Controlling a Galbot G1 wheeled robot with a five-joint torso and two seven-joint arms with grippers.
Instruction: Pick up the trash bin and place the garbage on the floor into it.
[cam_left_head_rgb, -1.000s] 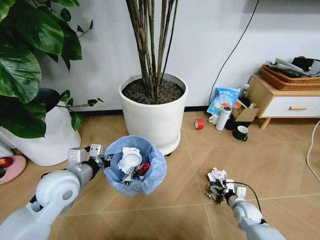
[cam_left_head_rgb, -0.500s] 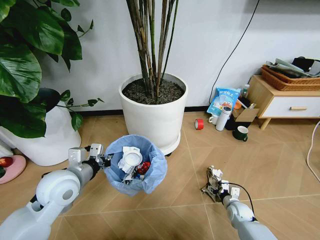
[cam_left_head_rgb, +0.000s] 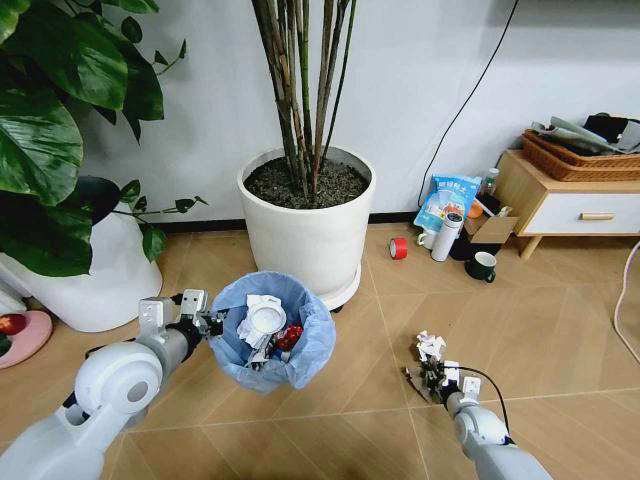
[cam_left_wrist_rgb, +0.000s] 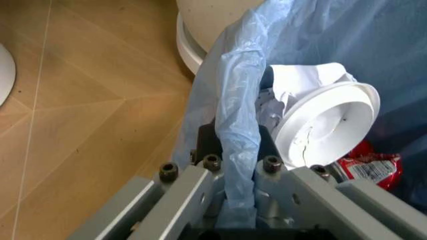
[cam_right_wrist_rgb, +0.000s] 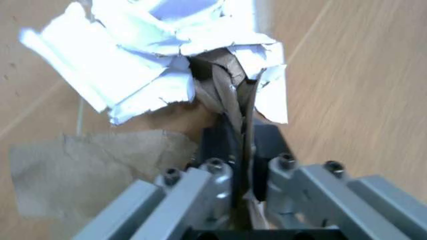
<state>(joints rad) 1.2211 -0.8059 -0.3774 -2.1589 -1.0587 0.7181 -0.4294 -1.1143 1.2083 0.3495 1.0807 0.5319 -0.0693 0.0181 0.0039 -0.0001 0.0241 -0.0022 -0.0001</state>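
Jaws of the left gripper (cam_left_wrist_rgb: 230, 200) pinch the bag-lined rim of the trash bin (cam_left_head_rgb: 270, 330), held near left above the floor (cam_left_head_rgb: 560, 310); that thin plastic could slip or tear. Inside lie a white round lid (cam_left_wrist_rgb: 327, 125), paper wads and a red scrap (cam_left_wrist_rgb: 363, 165). At near right, the right gripper (cam_right_wrist_rgb: 241, 150) clamps a crumpled paper wad (cam_right_wrist_rgb: 160, 50), which might shed loose pieces.

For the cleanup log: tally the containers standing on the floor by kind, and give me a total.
White plant pots: 2, one behind the bin, one at the robot's left
Trash bin with blue bag: 1, its rim gripped by the left gripper
Dark green mug: 1
White flask with dark top: 1
White mug: 1
Cardboard box: 1
Total: 7
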